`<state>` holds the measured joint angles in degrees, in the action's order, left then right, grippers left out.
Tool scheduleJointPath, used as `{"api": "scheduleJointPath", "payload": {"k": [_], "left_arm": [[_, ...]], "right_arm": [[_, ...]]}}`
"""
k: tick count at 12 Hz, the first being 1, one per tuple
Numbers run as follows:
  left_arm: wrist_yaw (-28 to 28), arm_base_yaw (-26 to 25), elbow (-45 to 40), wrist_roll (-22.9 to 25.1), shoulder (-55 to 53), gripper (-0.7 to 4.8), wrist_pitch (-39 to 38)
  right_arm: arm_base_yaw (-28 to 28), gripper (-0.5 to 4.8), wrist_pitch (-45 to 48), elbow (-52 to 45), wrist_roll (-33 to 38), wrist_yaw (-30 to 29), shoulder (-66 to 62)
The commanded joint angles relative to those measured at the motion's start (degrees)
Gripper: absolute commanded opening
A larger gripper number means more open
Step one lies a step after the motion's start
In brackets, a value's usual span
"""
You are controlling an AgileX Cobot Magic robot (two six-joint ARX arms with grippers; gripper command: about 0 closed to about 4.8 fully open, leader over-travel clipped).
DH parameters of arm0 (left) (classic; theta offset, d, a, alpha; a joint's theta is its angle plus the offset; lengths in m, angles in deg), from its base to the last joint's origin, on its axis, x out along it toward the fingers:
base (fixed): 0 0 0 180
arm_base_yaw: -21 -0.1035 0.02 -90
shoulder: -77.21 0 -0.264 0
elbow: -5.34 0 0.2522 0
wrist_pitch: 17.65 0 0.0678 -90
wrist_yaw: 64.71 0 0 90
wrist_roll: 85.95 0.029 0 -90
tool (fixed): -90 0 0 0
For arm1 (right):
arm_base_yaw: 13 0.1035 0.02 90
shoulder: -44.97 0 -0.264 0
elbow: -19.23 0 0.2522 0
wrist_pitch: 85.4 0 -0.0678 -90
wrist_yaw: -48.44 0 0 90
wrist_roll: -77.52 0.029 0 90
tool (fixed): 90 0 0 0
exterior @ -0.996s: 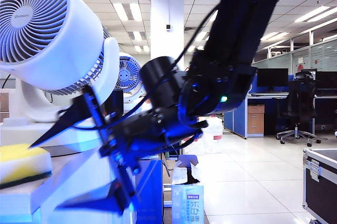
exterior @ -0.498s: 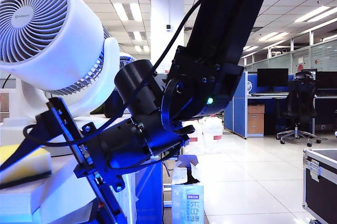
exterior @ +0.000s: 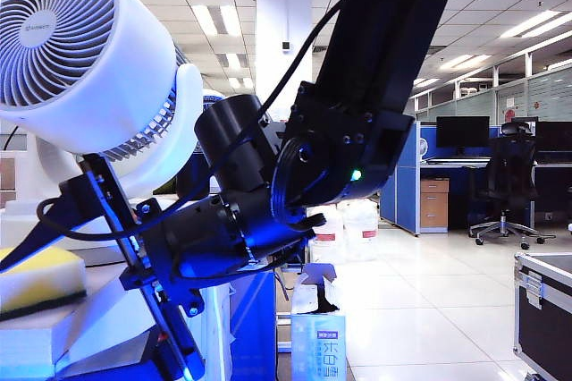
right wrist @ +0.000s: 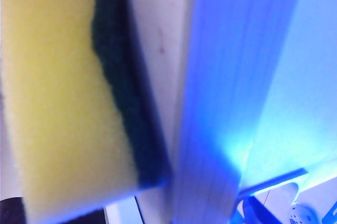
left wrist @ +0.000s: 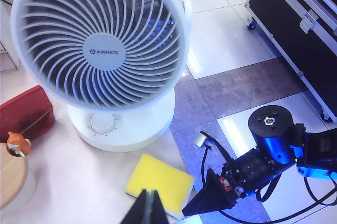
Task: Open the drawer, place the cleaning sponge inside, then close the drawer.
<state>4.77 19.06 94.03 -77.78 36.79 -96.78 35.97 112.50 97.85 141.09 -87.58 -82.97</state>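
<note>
Two grippers show here, and the white fan (left wrist: 100,56) serves as the landmark for placing both. Just in front of the fan's round base, the cleaning sponge (left wrist: 159,184) lies flat on the pale table (left wrist: 68,182), yellow face up; in the exterior view the sponge (exterior: 40,278) sits low beside the fan (exterior: 85,59) with its thin dark layer underneath. The right gripper (exterior: 76,283), on a black arm lit blue, reaches in from beyond the table edge toward the sponge with its two dark pointed fingers (exterior: 49,220) spread wide, one above the sponge and one below the table edge, holding nothing. In the right wrist view the sponge (right wrist: 63,103) fills much of the picture, its dark scouring layer against the white table edge. The left gripper (left wrist: 149,209) hangs high over the table in front of the fan, its dark fingertips pressed together with nothing between them. A red pouch (left wrist: 23,111) lies to one side of the fan's base.
</note>
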Motion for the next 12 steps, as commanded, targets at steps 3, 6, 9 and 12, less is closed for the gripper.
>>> {"api": "scheduleJointPath", "payload": {"k": [3,6,9,12], "left_arm": [[-0.26,-0.02,0.17,0.24,0.00,-0.05,-0.07],[-0.26,-0.02,0.17,0.26,0.00,-0.05,-0.24],[-0.26,-0.02,0.17,0.26,0.00,-0.05,-0.26],[-0.24,-0.02,0.17,0.26,0.00,-0.05,-0.26]], "right_arm": [[1.31,4.79,8.07,0.42,2.45,1.14,-0.79],[3.08,4.79,10.75,0.37,1.16,0.26,-0.79],[3.96,4.79,11.91,0.37,1.11,-0.35,-0.74],[4.83,4.79,12.31,0.35,0.90,-0.59,-0.57]]}}
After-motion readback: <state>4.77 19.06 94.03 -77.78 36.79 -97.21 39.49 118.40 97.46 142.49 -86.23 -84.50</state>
